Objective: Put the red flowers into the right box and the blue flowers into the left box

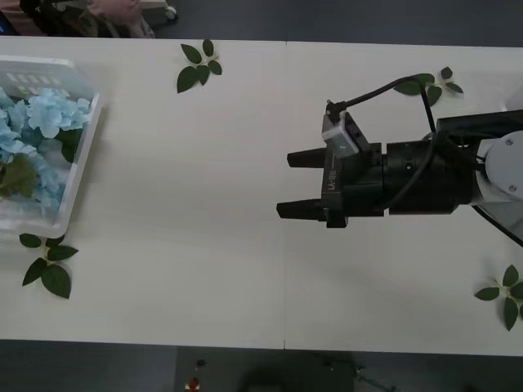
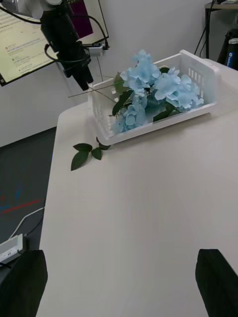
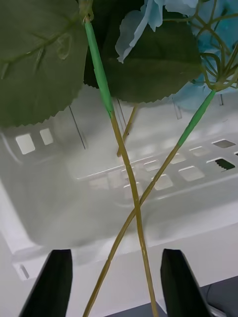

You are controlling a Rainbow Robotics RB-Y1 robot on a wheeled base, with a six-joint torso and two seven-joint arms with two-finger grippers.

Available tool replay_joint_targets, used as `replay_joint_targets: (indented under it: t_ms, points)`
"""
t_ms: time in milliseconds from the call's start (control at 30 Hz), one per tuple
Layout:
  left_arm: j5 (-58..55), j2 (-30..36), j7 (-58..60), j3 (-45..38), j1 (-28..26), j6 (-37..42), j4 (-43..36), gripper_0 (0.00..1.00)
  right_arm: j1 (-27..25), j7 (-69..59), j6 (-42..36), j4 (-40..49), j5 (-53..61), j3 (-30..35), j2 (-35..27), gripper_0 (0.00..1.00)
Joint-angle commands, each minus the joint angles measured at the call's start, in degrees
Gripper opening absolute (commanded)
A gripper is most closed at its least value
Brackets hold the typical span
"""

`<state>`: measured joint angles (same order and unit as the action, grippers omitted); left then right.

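Right end effector [image 1: 284, 184]: over the bare middle of the bench [image 1: 204, 278], black fingers spread apart and pinching nothing, tips pointing toward the robot's left.
Left end effector [image 3: 113, 282]: at the end of the left box, fingers parted, with two thin stems crossing in the gap between them; whether they touch the fingers cannot be told. In the right wrist view it hangs as a dark arm [image 2: 67, 39] just above the box's end.
Left box [image 1: 82, 155]: translucent white bin at the bench's left edge — well apart from the right end effector, straight ahead of its fingertips.
Blue flowers [image 1: 49, 113]: pale blue heads piled inside the left box with dark green leaves among them; stems [image 3: 124, 163] rise out past the slotted wall, right in front of the left end effector.
Leaf sprigs: one just beside the box's near corner [image 1: 47, 265], one beyond the right end effector toward the far edge [image 1: 198, 65], one behind it by the arm [image 1: 433, 84], one at the near right edge [image 1: 505, 296].
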<state>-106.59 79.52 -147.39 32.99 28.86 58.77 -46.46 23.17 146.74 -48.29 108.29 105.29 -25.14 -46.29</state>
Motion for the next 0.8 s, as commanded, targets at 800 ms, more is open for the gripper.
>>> replay_joint_targets:
  t_ms: [800]
  points:
    - [-34.3, -8.16, -7.61, -7.32, 0.76, -6.83, -34.31, 1.0, 1.79, 0.03, 3.29, 1.75, -1.58, 0.35, 2.16, 0.88]
